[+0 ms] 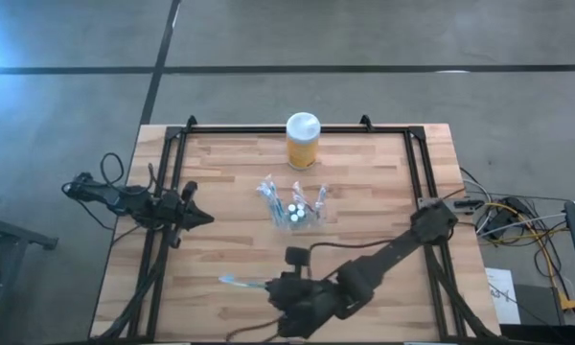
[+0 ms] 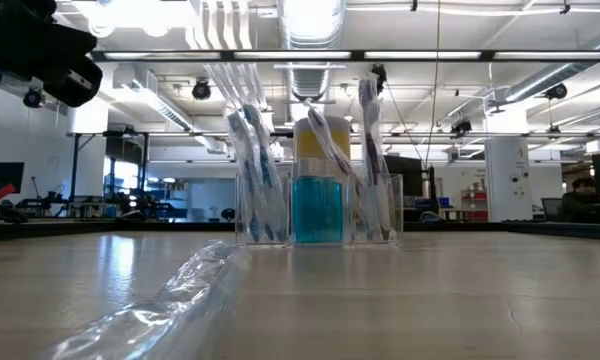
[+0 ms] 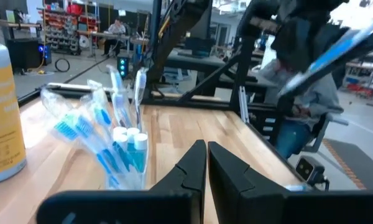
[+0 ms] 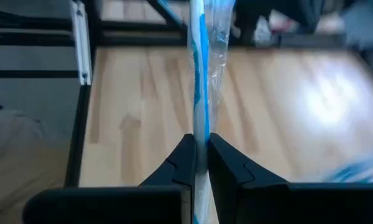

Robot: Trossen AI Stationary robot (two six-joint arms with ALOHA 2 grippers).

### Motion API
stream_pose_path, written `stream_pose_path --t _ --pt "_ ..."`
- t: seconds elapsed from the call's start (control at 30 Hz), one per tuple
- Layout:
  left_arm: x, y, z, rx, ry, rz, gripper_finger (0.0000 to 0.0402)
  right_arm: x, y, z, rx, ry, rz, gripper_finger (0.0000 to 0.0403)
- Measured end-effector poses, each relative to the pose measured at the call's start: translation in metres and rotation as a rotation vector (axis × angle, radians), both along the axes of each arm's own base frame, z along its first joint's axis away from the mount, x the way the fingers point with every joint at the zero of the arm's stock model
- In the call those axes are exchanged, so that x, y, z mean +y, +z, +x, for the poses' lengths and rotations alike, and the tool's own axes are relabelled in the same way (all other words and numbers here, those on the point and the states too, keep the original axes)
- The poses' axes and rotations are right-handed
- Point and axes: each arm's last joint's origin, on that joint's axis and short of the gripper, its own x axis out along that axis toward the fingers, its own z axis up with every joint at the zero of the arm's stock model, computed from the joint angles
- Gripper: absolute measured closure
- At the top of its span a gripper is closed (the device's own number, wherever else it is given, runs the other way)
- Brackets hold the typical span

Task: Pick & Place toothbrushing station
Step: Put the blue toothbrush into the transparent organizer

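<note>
While wrapped toothbrushes fill the toothbrushing station, the yellow jar stands capped.

Bright ceiling lights glare in the low view. The near wrapper is blurred. Pale glare washes the bench in the soft right wrist view.

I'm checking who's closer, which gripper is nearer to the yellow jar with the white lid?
Left. The left gripper waits shut at the table's left edge, level with the toothbrushing station. The right gripper, shut on a wrapped toothbrush, is at the near edge, in front of the toothbrushing station.
</note>
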Motion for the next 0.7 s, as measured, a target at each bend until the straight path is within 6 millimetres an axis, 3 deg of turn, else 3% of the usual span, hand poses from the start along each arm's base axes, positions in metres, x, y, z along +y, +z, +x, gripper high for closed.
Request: stream_pose_path --t 0.1,0.2,0.4,0.6,0.7 --pt "0.000 0.001 0.000 -0.018 -0.011 -0.010 0.0381 -0.006 0.012 -0.008 -0.033 0.025 -0.124 0.0384" --pt "-0.001 0.003 0.000 -0.032 -0.017 -0.019 0.0381 -0.017 0.005 -0.015 -0.032 -0.061 -0.250 0.0384" --pt "-0.001 0.003 0.000 -0.032 -0.017 -0.022 0.0381 -0.035 -0.017 -0.027 -0.086 -0.035 -0.178 0.0384" --pt "-0.001 0.001 0.001 -0.022 -0.017 -0.061 0.0381 -0.039 -0.051 -0.043 -0.399 0.235 -0.093 0.0384" --pt "-0.002 -0.004 0.003 -0.018 -0.017 -0.057 0.0381 -0.052 -0.084 -0.057 -0.477 0.240 -0.091 0.0384"
